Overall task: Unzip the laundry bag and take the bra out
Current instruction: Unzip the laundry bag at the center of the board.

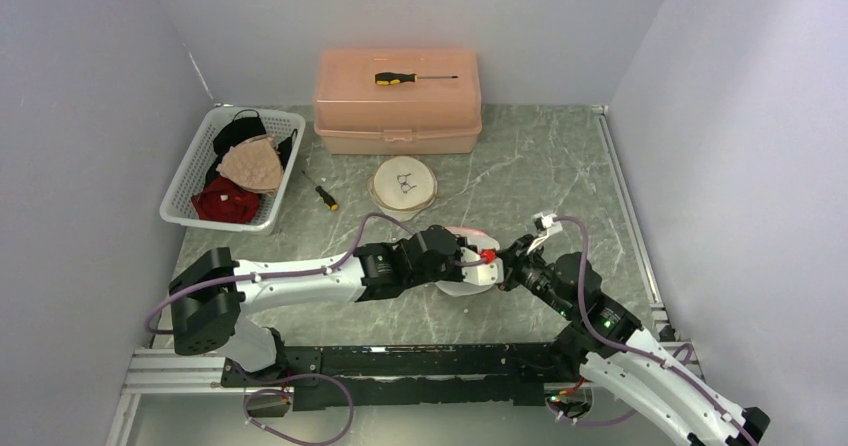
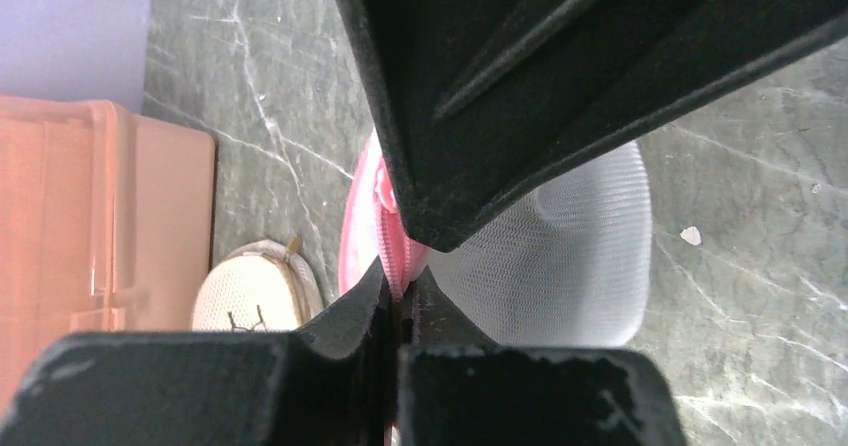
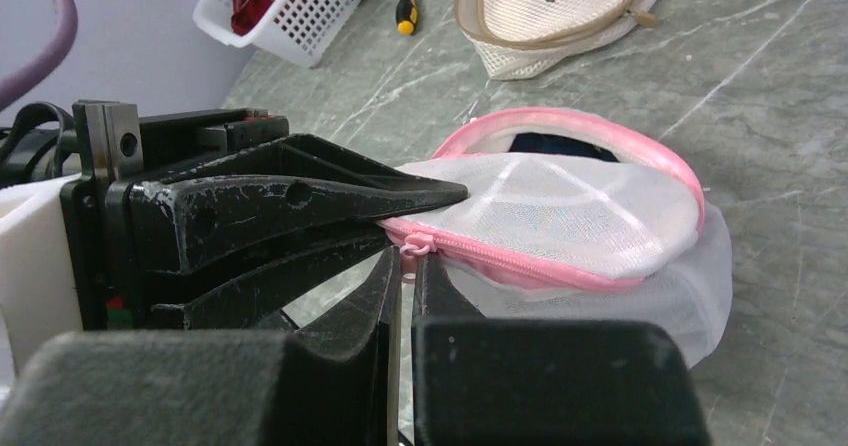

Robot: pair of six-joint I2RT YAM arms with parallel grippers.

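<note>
Pinching one laundry bag (image 3: 600, 216), two closed tools: left tool (image 2: 404, 266), right tool (image 3: 405, 278).

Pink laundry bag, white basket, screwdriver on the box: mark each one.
Pink laundry bag (image 3: 560, 216): right wrist view, white mesh top.
White basket (image 1: 188, 178): top view, left wall.
Screwdriver (image 1: 390, 79): top view, handle.

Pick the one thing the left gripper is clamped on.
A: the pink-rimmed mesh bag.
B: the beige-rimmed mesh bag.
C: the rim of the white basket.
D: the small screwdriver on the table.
A: the left gripper is shut on the zipper edge of the pink-rimmed mesh bag, while the beige-rimmed mesh bag lies apart, farther back on the table.
</note>
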